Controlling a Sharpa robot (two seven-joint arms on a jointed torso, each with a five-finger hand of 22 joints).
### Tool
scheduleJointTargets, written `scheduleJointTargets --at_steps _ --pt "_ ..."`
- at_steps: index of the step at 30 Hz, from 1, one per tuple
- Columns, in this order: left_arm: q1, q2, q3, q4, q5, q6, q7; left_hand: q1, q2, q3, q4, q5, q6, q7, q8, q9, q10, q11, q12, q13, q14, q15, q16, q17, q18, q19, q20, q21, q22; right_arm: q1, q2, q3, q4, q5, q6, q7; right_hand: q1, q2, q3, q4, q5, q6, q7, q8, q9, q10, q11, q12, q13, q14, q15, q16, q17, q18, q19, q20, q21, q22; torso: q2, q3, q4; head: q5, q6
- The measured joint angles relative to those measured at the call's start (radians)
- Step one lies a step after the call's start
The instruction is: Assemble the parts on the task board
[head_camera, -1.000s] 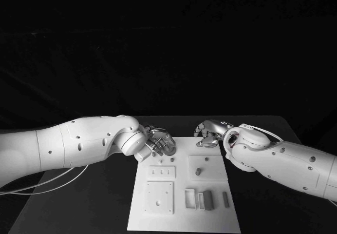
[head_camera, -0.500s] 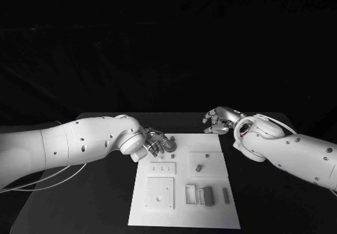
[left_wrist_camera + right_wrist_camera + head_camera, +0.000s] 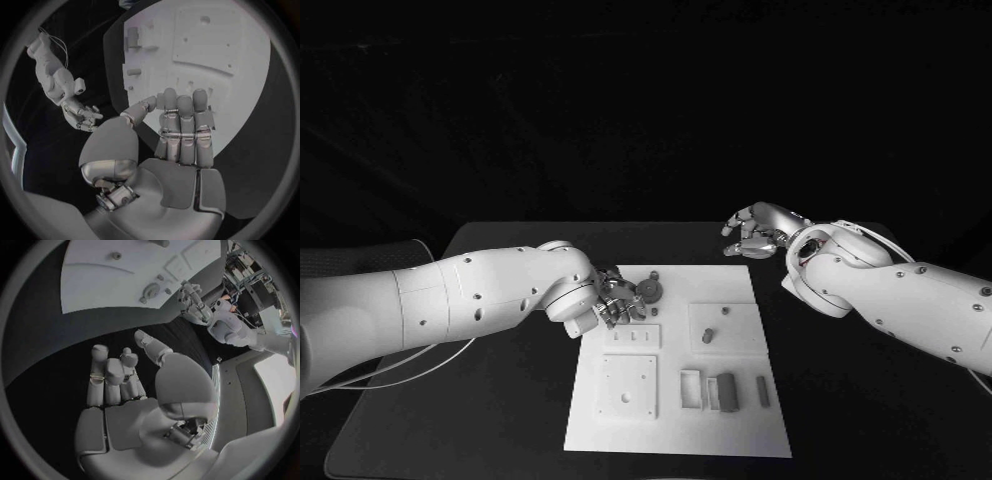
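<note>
The white task board (image 3: 678, 420) lies in the middle of the black table. A round grey part (image 3: 651, 291) sits near the board's far left corner, also seen as the round part (image 3: 150, 290). My left hand (image 3: 619, 299) hovers just left of it, fingers side by side over the board (image 3: 206, 60). Nothing shows between the thumb and fingers of this left hand (image 3: 178, 135). My right hand (image 3: 759, 230) is off the board over the table at the far right, fingers loosely curled and holding nothing. The same right hand (image 3: 125, 385) is above bare table.
On the board a short peg (image 3: 708, 336) stands in a square plate. A small slotted plate (image 3: 632, 337) and a larger square plate (image 3: 627, 385) lie on its left half. Bars and open boxes lie near the front right.
My right hand has drawn away from the board's far edge toward the far right. My left hand has slid left off the round part, which now shows beside it.
</note>
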Motion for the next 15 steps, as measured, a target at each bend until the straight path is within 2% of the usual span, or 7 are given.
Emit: scheduleJointTargets --at_steps 10,15 --pt "-0.02 0.017 0.001 -0.02 -0.122 0.005 -0.01 -0.006 -0.006 0.0 0.0 0.005 0.005 -0.008 0.012 0.0 0.004 -0.006 0.014 0.008 0.001 -0.009 0.017 -0.013 -0.001 0.01 -0.007 0.004 0.008 0.0 -0.007 0.007 0.014 0.007 -0.002 0.002 0.0 0.0 0.0 0.0 0.0 -0.001 0.001 0.0 0.0 0.0 0.0 0.0 -0.001 0.0 0.0 0.0 0.0 -0.004 0.0 0.0 0.0 0.0 -0.001 -0.0013 0.0005 -0.005 -0.016" --pt "-0.03 0.021 0.001 -0.027 -0.166 0.031 -0.016 -0.006 -0.006 0.0 0.0 0.005 0.003 -0.01 0.021 0.0 0.004 -0.006 0.018 0.011 0.001 -0.009 0.022 -0.016 -0.001 0.01 -0.007 0.004 0.009 0.0 -0.008 0.008 0.019 0.009 -0.002 0.003 0.0 0.0 0.0 0.0 0.0 -0.002 0.002 0.0 0.0 0.0 0.0 0.0 -0.001 0.001 0.001 0.0 0.0 -0.004 0.0 0.0 0.0 0.0 -0.001 -0.0013 0.0003 -0.006 -0.025"
